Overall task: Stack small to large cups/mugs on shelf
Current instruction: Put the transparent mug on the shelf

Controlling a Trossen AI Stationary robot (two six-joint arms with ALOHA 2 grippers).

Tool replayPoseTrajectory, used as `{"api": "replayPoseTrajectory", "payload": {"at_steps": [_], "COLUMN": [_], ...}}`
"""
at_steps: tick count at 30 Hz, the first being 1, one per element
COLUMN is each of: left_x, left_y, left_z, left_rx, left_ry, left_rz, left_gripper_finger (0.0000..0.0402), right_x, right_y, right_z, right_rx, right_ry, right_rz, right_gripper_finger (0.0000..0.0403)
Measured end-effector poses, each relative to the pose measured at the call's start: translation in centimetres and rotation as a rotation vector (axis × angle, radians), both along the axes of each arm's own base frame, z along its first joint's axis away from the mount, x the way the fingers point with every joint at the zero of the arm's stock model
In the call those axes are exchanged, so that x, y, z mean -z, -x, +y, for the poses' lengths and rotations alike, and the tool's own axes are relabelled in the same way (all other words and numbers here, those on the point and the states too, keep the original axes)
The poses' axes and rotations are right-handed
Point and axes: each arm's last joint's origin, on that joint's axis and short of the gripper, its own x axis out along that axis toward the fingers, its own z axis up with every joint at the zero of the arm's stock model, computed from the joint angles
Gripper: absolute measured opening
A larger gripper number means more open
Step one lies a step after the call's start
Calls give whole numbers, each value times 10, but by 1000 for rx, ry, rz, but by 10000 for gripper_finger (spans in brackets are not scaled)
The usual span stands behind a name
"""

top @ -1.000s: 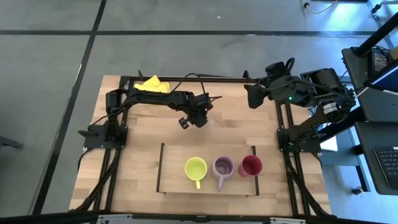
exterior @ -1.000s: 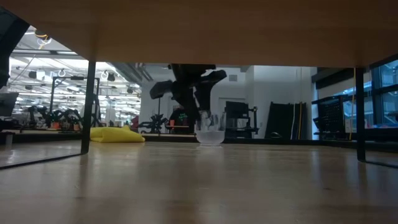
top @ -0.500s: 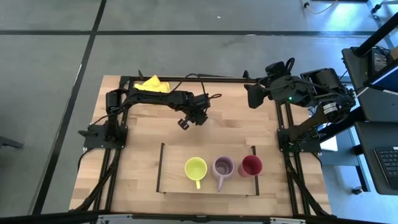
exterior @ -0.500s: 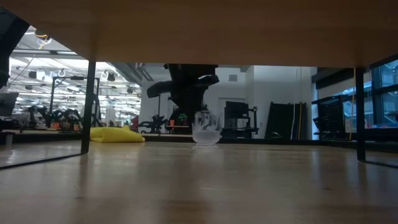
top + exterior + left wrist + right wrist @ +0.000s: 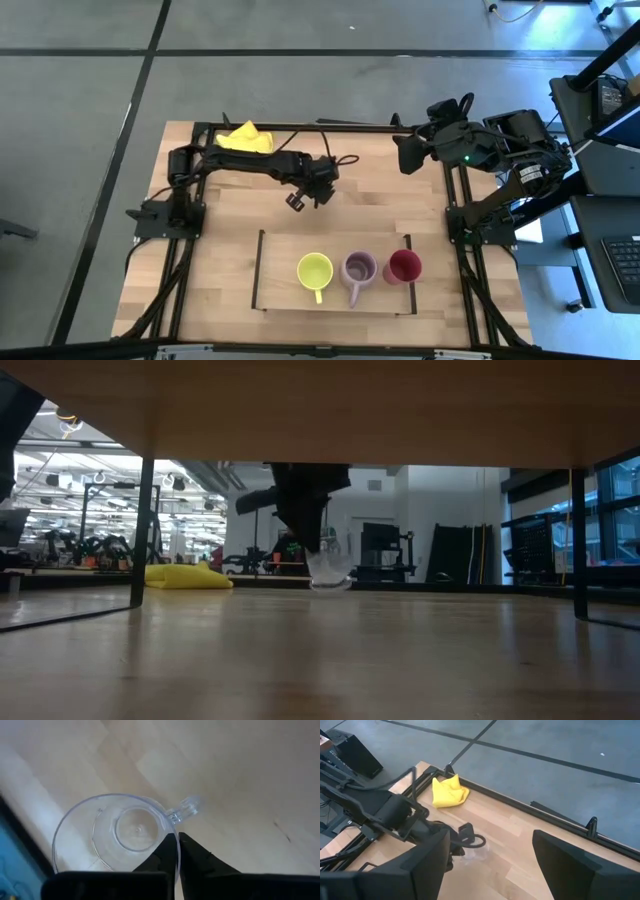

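Even overhead light up top, dim backlit low view.
Low view: surface [image 5: 320, 660] dark, bright room windows behind, arm a silhouette. Left wrist: soft focus, highlights on clear glass [image 5: 116, 837], pincer [image 5: 178, 851] fingers blurred black.

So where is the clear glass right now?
The clear glass is pinched at its rim by the left end effector, just above the table's middle, behind the shelf.

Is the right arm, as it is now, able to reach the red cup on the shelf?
Probably yes. The right gripper waits open at the table's far right edge, and the red cup stands at the shelf's right end, on that arm's side, with bare wood between them.
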Motion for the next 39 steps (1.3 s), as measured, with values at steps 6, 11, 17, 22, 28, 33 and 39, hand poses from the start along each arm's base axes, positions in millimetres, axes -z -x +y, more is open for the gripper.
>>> {"api": "replayPoseTrajectory", "payload": {"at_steps": [6,11,17,22,28,33,39], "left_x": [-48,-107,-168,-209,-233,-225,-204], "left_y": [16,43,90,127,150,156,143], "left_z": [0,-7,-37,-75,-133,-179,-224], "left_rx": [-115,-211,-295,-365,-280,-176,-80], "left_ry": [30,74,145,277,432,427,348], "left_rz": [-47,-93,-69,-88,-110,-52,-33], "left_gripper_finger": [3,3,5,2,5,2,4], "right_x": [5,18,10,5,7,6,5], "right_y": [-4,-13,-28,-29,-27,-28,-28], "right_z": [0,2,14,17,17,17,18], "right_rx": [12,-1,-121,-154,-155,-160,-163], "right_ry": [22,8,10,50,50,43,38], "right_rz": [26,72,-63,-92,-69,-79,-90], "right_gripper_finger": [287,287,287,287,287,287,287]}}
